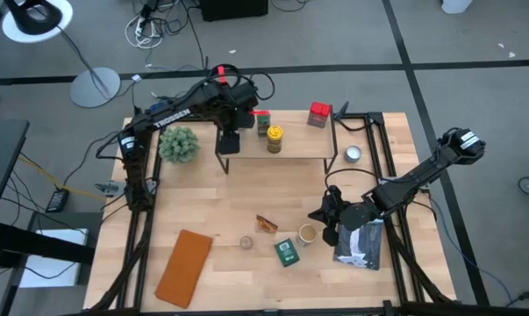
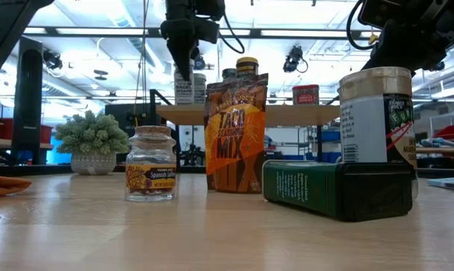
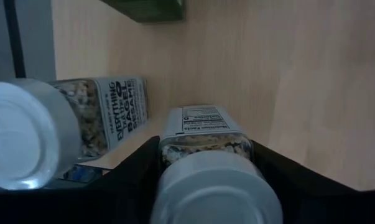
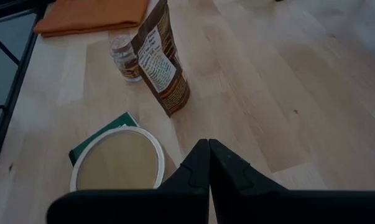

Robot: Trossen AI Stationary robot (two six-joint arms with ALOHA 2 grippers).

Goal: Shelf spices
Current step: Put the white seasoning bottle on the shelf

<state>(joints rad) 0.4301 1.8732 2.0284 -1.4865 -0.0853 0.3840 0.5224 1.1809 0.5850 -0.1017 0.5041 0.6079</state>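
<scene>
Nearest to me along the front of the desk point(image 1: 246, 206), four spices wait unshelved: a flat green tin point(image 1: 287, 253), a tan-lidded jar point(image 1: 307, 233), an amber taco mix packet point(image 1: 266, 224) and a small saffron jar point(image 1: 246, 241), clustered near six o'clock. My right gripper point(image 1: 321, 217) hovers low just beside the tan-lidded jar, at about its two o'clock, fingers clenched together on nothing; I judge it is parked here so it can reach these next. A brown pad point(image 1: 184, 266) lies toward seven o'clock, and a book point(image 1: 362, 244) at five o'clock. Farther off, toward twelve o'clock, stands the shelf point(image 1: 286, 149), already carrying a yellow-lidded jar point(image 1: 275, 139), a green-lidded jar point(image 1: 262, 122) and a red box point(image 1: 318, 114). My left gripper point(image 1: 230, 140) is at the shelf's left end, its fingers around a white-lidded jar point(image 3: 209, 165), which sits upright beside another white-lidded jar point(image 3: 47, 134), probably to keep the row tidy.
</scene>
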